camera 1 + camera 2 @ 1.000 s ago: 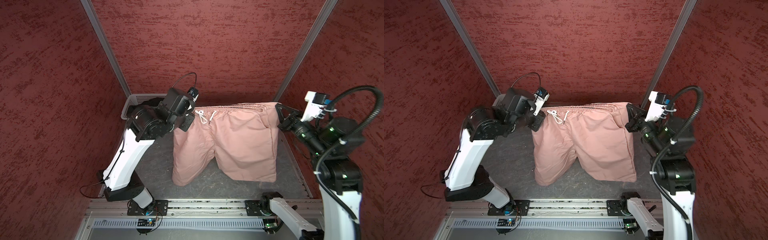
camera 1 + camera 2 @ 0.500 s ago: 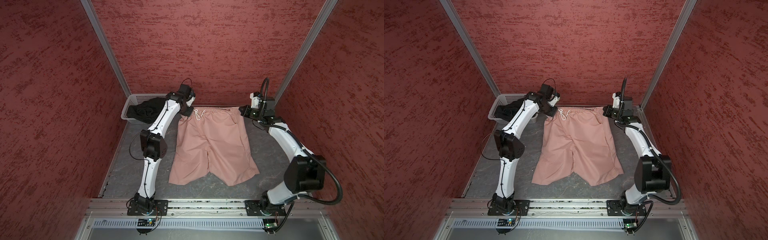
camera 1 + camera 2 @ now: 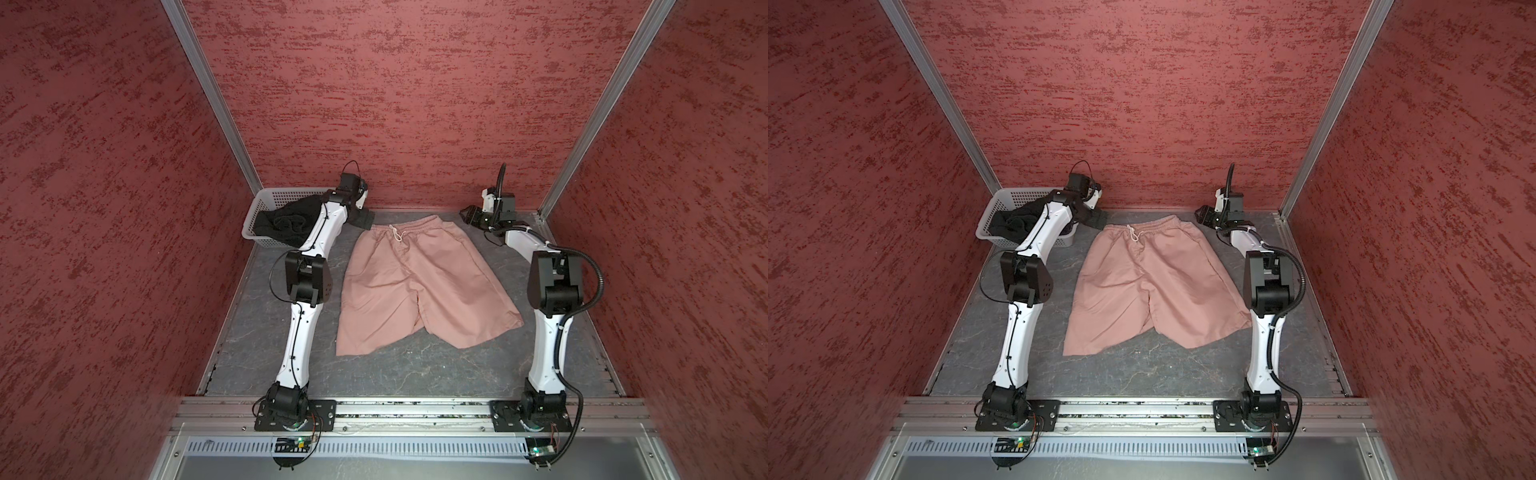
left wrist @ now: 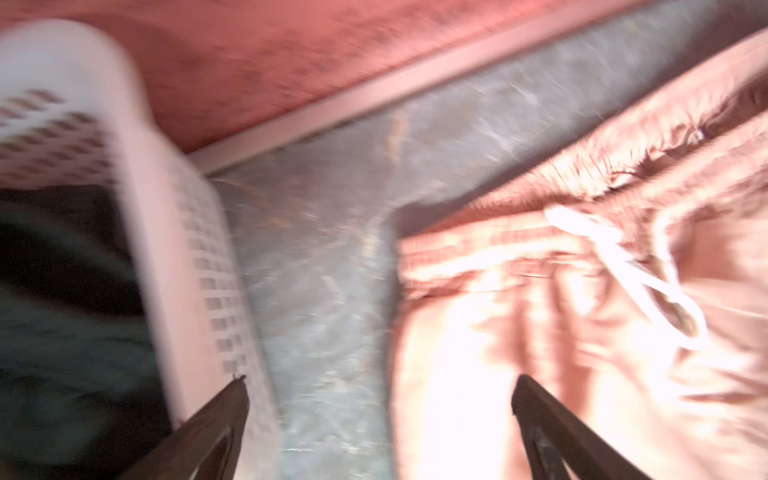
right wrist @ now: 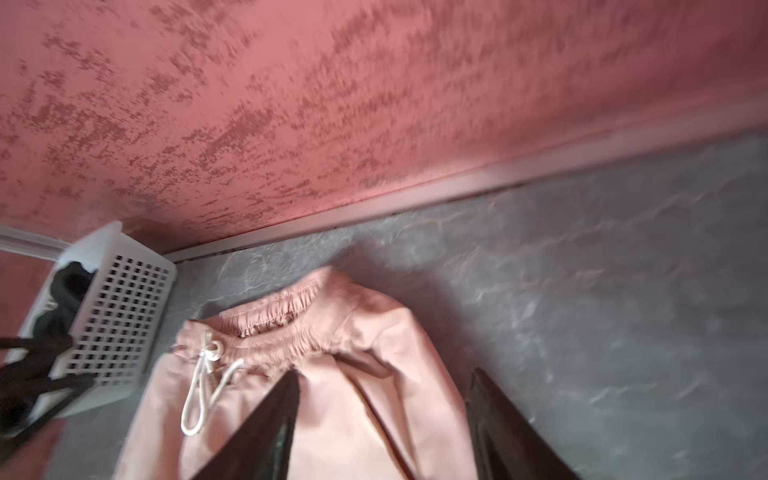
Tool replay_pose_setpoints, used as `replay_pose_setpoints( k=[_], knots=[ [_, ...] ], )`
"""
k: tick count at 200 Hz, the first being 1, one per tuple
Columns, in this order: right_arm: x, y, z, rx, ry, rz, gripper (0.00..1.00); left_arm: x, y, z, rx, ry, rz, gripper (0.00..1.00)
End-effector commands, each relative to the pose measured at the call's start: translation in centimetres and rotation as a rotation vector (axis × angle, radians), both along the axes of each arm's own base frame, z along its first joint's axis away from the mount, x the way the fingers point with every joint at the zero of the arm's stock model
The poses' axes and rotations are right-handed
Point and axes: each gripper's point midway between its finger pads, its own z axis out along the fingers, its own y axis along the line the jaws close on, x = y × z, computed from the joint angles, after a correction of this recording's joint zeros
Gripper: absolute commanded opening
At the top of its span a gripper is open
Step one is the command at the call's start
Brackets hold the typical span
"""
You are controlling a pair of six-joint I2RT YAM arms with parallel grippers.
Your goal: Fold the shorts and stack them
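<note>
Left fingers (image 4: pixel 216 419) spread wide, nothing between them, hanging just beside the left corner of the waistband. Right fingers (image 5: pixel 270 428) also apart and empty, near the waistband's right corner. Pink shorts (image 3: pixel 419 286) lie flat in the middle of the counter (image 3: pixel 395 365), waistband toward the back wall, legs toward the arm bases, white drawstring (image 3: pixel 397 235) on top. Black shorts (image 3: pixel 282 226) sit bunched in the white basket (image 3: pixel 282 193), back left corner

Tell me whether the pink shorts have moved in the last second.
Yes. The pink shorts went down, from hanging in the air to lying flat on the table, waistband near the back wall, level with the basket.
</note>
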Motion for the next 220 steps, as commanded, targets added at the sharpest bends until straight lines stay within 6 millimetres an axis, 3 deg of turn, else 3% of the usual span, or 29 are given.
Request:
replay_pose_setpoints(
  k=[1, 21, 35, 60, 85, 99, 102, 113, 120, 126, 149, 154, 164, 220],
  knots=[
    [0.0, -0.7, 8.5, -0.018, -0.173, -0.024, 0.72, 0.0, 0.0, 7.7, -0.089, -0.137, 0.041, 0.99],
    [-3.2, -1.2, 9.5, -0.03, -0.153, -0.053, 0.73, -2.1, 0.2, 10.4, -0.121, -0.136, 0.07, 0.99],
    [-6.6, -1.0, 8.9, -0.011, -0.123, -0.061, 0.74, -4.7, -1.3, 10.8, -0.157, -0.089, 0.043, 0.99],
    [-13.6, 0.1, 5.6, -0.022, -0.028, -0.073, 0.74, -10.6, -6.2, 8.8, -0.186, 0.03, -0.065, 0.99],
    [-19.4, 1.7, 1.6, -0.01, 0.083, -0.064, 0.75, -16.0, -11.0, 5.0, -0.245, 0.143, -0.16, 1.0],
    [-21.6, 1.8, -1.0, -0.012, 0.158, -0.071, 0.75, -18.0, -12.5, 2.9, -0.266, 0.196, -0.176, 0.79],
    [-22.1, 1.7, -0.6, -0.008, 0.15, -0.075, 0.75, -18.4, -12.7, 2.4, -0.265, 0.204, -0.177, 0.73],
    [-23.4, 1.3, -2.1, -0.016, 0.186, -0.095, 0.75, -19.4, -12.7, 0.6, -0.24, 0.218, -0.164, 0.55],
    [-23.8, 1.0, -2.9, -0.028, 0.202, -0.108, 0.75, -20.0, -12.6, -0.5, -0.224, 0.222, -0.152, 0.35],
    [-24.2, 0.7, -3.6, -0.044, 0.22, -0.117, 0.75, -20.5, -12.5, -1.4, -0.223, 0.241, -0.154, 0.25],
    [-24.1, 0.2, -5.2, -0.087, 0.246, -0.122, 0.75, -22.7, -12.4, -4.2, -0.22, 0.338, -0.148, 0.16],
    [-23.9, 0.2, -6.3, -0.099, 0.273, -0.12, 0.75, -23.2, -12.2, -4.8, -0.209, 0.358, -0.145, 0.15],
    [-23.3, 0.2, -7.2, -0.116, 0.293, -0.115, 0.75, -24.2, -11.9, -5.6, -0.184, 0.384, -0.141, 0.0],
    [-17.6, 1.0, -10.2, -0.089, 0.332, -0.103, 0.75, -30.1, -12.5, -7.9, -0.242, 0.511, -0.157, 0.0]
  ],
)
